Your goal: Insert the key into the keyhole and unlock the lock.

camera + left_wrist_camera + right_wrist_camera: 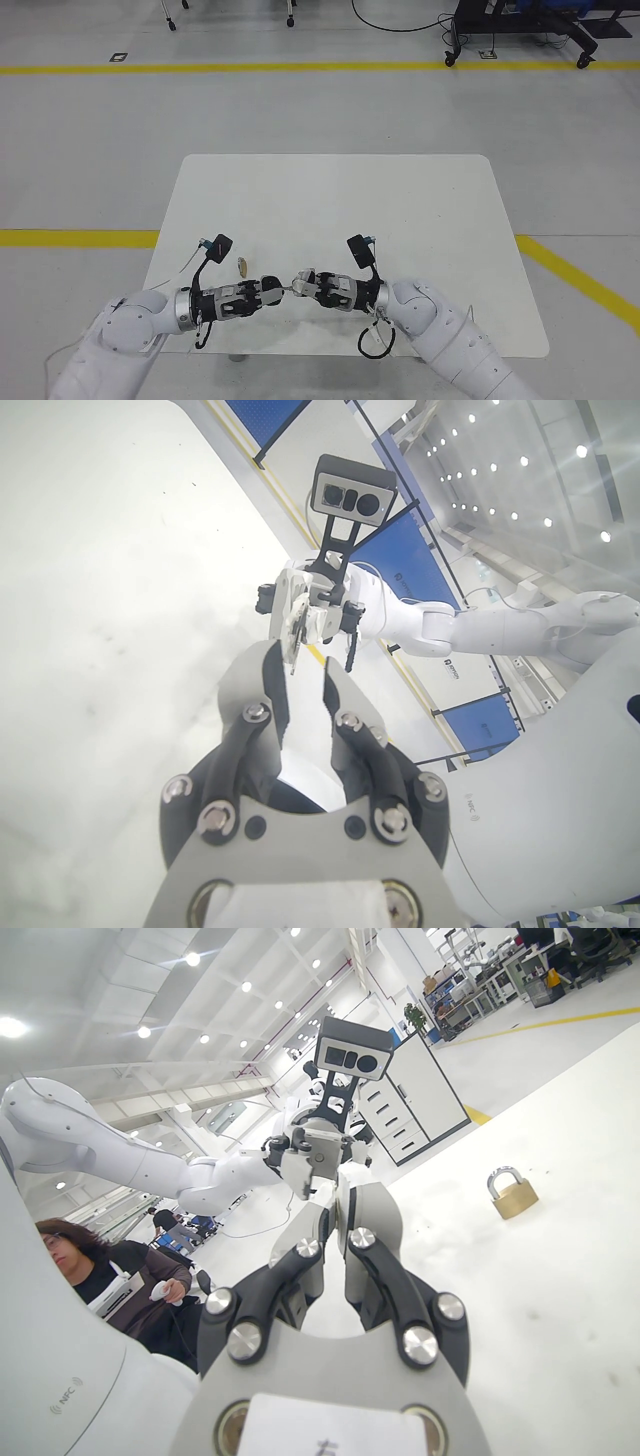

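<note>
The key (295, 637) is pinched in the right claw (336, 1200); it could be knocked loose by the partly open left claw (302, 661) closing off-centre.

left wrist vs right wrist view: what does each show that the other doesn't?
Left wrist, not right: the key sticking out of the right tool, its tip inside the open left tool. Right wrist, not left: the brass padlock lying on the table, shackle closed. Both: the two tools facing each other above the white table.
</note>
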Available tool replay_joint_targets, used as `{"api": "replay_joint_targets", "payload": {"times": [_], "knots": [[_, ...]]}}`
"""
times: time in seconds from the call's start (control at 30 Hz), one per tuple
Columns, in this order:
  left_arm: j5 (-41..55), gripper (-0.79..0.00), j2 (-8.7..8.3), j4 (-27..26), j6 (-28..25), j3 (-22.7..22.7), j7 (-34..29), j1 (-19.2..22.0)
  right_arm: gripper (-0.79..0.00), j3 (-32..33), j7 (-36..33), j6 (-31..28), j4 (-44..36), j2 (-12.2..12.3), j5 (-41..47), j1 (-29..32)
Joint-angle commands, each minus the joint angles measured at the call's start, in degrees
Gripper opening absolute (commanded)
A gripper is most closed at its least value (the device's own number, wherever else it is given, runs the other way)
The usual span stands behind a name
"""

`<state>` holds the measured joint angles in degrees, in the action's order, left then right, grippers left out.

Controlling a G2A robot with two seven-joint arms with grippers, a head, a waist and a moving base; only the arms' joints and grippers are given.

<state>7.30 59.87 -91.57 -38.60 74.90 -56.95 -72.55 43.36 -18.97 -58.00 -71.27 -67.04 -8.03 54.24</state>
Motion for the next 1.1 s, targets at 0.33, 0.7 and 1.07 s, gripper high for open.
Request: {"api": "replay_joint_targets", "payload": {"times": [0.33, 0.7, 1.07], "knots": [[-0.66, -0.785, -0.21, 1.54, 2.27, -1.87, 0.01, 1.83, -0.785, -1.03, -3.97, 0.0, 1.42, -0.36, 4.04, -1.45], [0.46, -0.785, -0.56, 2.77, 0.22, -1.77, 0.77, 2.34, -0.483, -1.16, -6.36, 0.0, 2.61, -0.66, 6.29, -1.86], [-0.22, -0.785, -0.82, 4.04, -0.05, -2.41, 1.48, 2.92, -0.785, -2.01, -9.48, 0.25, 3.92, -1.26, 8.44, -2.9]]}}
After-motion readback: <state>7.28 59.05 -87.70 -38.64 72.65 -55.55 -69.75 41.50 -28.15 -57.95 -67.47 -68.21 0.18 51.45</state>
